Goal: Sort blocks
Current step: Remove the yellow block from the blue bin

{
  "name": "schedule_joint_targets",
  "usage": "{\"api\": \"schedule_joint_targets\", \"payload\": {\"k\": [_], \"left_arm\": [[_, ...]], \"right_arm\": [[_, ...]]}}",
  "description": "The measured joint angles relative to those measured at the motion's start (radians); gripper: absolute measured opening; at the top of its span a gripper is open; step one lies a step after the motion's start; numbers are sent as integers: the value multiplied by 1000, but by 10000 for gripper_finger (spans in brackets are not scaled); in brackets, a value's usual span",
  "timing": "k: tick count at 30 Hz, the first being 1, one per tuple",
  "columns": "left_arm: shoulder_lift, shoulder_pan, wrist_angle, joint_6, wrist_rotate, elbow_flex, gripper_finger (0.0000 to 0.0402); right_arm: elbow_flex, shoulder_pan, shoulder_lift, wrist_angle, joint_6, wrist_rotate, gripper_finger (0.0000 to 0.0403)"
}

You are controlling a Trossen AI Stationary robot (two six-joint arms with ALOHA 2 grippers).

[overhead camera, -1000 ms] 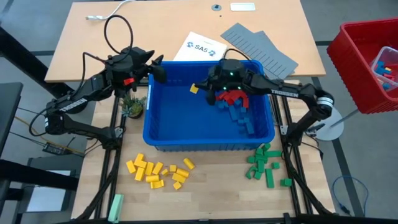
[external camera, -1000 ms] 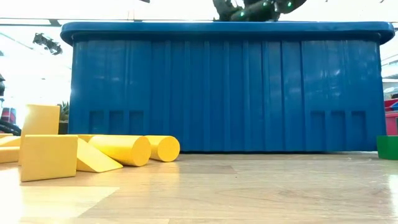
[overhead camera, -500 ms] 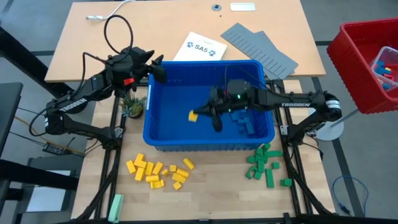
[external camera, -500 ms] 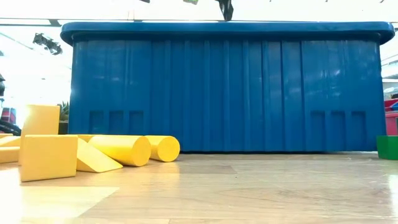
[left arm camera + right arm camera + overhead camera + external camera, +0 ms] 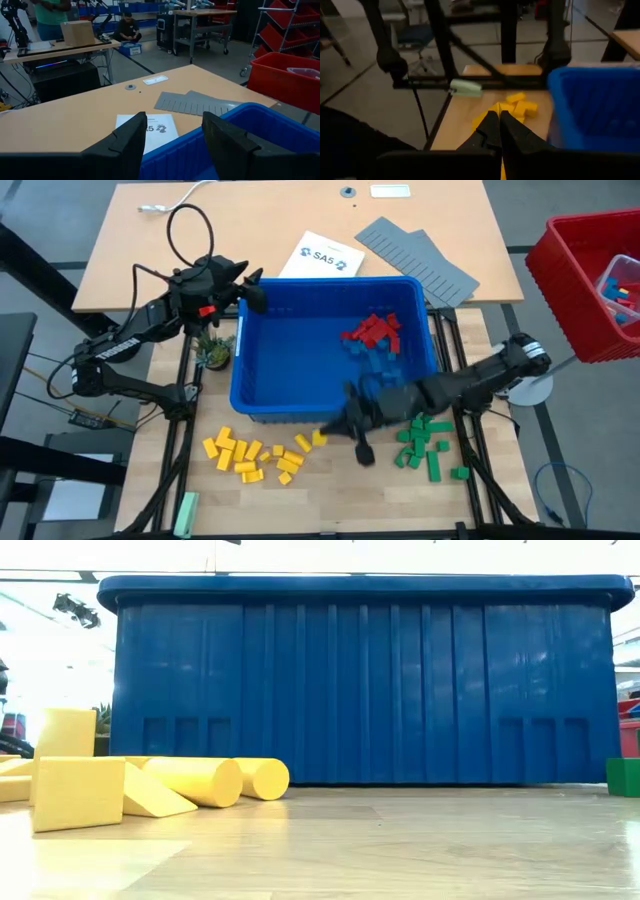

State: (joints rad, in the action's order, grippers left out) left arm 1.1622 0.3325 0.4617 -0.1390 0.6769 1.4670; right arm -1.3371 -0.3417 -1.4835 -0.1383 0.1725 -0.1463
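A blue bin (image 5: 290, 350) stands mid-table with red blocks (image 5: 370, 330) and blue blocks (image 5: 378, 362) inside. Yellow blocks (image 5: 255, 455) lie on the table in front of its near wall, and green blocks (image 5: 425, 442) lie to their right. My right gripper (image 5: 328, 432) hangs just outside the near wall, between the two piles, shut on one yellow block. My left gripper (image 5: 250, 292) waits open over the bin's far left corner, with nothing between its fingers (image 5: 130, 145). The low view shows the bin (image 5: 365, 680) and yellow blocks (image 5: 200, 780), but neither gripper. My right gripper pinches a single yellow block (image 5: 320, 438) between its two fingers, at their free ends. The fingers come from the table's right, close to level and slanting a little down. The block is lifted clear of the table and pokes out past the fingertips toward the yellow pile.
A red bin (image 5: 590, 285) stands off the table's right side. Grey ridged panels (image 5: 415, 255) and a printed sheet (image 5: 318, 255) lie behind the blue bin. A small plant (image 5: 213, 350) stands at its left, and a pale green bar (image 5: 186, 510) lies at the near left.
My right gripper has swung from above the blocks inside the bin toward the table's near edge, crossing the bin's near wall. It has stayed shut and carried the yellow block with it to a spot above the table beside the yellow pile.
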Motion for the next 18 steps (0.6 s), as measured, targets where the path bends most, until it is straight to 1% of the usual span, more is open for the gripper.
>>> {"api": "schedule_joint_targets", "payload": {"k": [4,8,12,18], "left_arm": [[0,0,0,0,0,0,203],[0,0,0,0,0,0,203],[0,0,0,0,0,0,203],[0,0,0,0,0,0,203]], "right_arm": [[1,-101,-67,-7,39,-115,0],[1,-163,-161,-6,109,-201,0],[2,-195,-271,-8,182,-266,0],[2,-198,-437,-24,281,-329,0]]}}
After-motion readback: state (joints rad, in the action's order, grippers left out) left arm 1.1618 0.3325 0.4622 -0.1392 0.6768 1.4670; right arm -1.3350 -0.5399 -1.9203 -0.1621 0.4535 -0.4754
